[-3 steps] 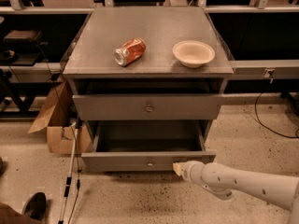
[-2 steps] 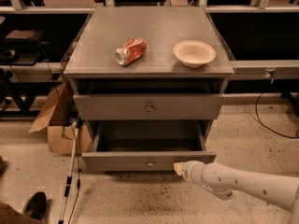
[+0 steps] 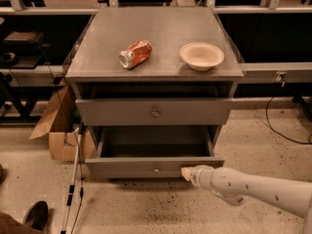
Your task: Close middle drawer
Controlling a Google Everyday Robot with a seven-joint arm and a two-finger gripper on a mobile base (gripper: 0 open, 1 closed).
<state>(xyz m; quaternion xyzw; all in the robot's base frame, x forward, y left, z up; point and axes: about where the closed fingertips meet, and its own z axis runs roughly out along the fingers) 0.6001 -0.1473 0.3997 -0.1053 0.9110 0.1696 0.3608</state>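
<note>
I see a grey cabinet [image 3: 97,48] with a crushed orange can [image 3: 135,54] and a beige bowl [image 3: 202,55] lying apart on its top. Below a shut drawer front, the middle drawer [image 3: 126,168] stands pulled out, its deep tray open and empty. My white arm reaches in from the lower right, and the gripper [image 3: 187,173] sits right at that drawer's front, just right of its small centre knob; it is pressed together.
</note>
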